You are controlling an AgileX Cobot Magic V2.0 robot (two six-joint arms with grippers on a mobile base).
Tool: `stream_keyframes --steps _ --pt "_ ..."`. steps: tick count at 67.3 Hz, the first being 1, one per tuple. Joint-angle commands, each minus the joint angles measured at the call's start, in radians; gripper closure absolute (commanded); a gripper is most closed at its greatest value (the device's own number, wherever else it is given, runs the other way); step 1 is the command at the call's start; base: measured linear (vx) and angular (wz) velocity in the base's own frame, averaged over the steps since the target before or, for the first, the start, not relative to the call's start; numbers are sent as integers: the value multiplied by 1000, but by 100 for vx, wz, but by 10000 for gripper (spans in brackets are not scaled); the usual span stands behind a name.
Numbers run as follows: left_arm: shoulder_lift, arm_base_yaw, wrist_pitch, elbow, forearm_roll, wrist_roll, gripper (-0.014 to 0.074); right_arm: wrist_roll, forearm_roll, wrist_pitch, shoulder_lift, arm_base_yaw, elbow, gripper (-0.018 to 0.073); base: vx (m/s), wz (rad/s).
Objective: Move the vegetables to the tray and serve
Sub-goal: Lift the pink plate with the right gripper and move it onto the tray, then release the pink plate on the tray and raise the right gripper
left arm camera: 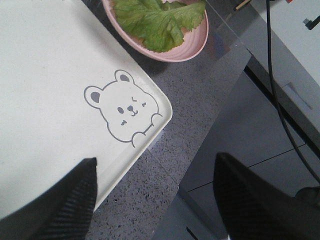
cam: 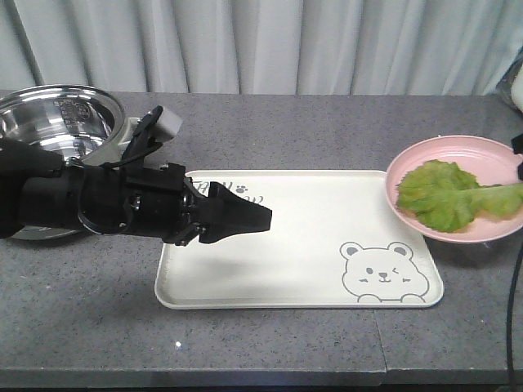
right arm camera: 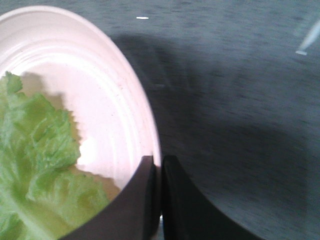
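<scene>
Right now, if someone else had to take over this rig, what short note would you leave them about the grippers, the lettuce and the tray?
Left gripper: open and empty, hanging over the left part of the tray.
Right gripper: shut on the rim of the pink plate, as far as the wrist view shows.
Lettuce: all of it is on the pink plate, which the right gripper is holding in the air by the tray's right edge.
Done: nothing has been put on the tray yet.
Left: get the lettuce onto the tray, then serve.
</scene>
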State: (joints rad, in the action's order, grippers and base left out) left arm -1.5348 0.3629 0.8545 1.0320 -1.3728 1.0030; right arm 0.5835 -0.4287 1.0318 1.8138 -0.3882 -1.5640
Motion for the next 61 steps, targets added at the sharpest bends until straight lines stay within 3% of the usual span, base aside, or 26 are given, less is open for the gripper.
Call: stream_keyframes --steps 1,17,33,45,61 --pt "36 4 21 31 -65 -4 111 9 -54 -11 -58 72 -27 565 0 0" --pt "36 4 21 31 -65 -4 111 -3 -55 -15 -49 287 -27 565 0 0" --pt "36 4 21 31 -65 -4 111 -59 -71 -33 3 448 -27 565 0 0" --pt "36 4 21 31 -65 -4 111 -79 -88 -84 45 505 -27 565 0 0" --pt "36 4 21 31 -65 -4 111 -97 -157 -88 97 505 -27 561 0 0"
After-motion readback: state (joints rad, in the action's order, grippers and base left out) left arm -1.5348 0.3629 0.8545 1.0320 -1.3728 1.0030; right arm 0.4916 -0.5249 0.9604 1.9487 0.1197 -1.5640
